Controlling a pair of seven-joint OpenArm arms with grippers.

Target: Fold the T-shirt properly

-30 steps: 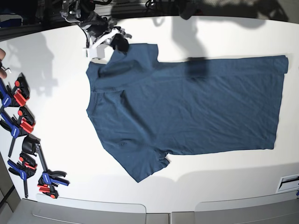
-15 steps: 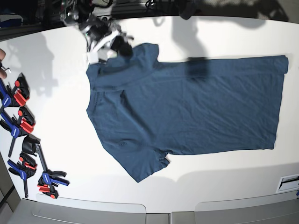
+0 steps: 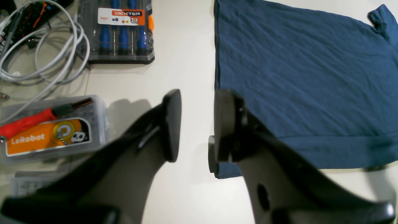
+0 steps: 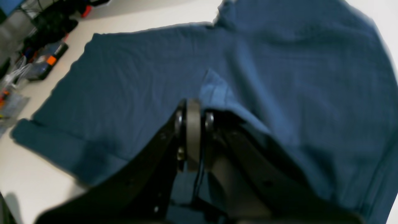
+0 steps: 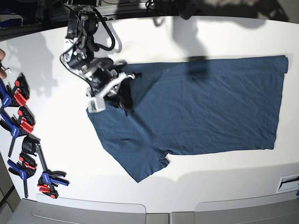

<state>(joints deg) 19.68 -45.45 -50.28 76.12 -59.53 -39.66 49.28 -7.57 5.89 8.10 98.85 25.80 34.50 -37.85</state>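
I see the T-shirt spread flat across the white table, one sleeve edge lifted. My right gripper is clenched on a pinch of that sleeve fabric, above the shirt. My left gripper hangs with jaws parted, grasping nothing, over the hem corner.

My base view is bright and evenly lit from above; the white table nearly blows out, with soft grey shadows pooling along its top and bottom edges. The table's edges bow, so I read wide-angle distortion there. My left wrist view is sharp on the T-shirt, though the near fingers are soft and glossy. My right wrist view is smeared throughout, dimmer, with nothing crisp.
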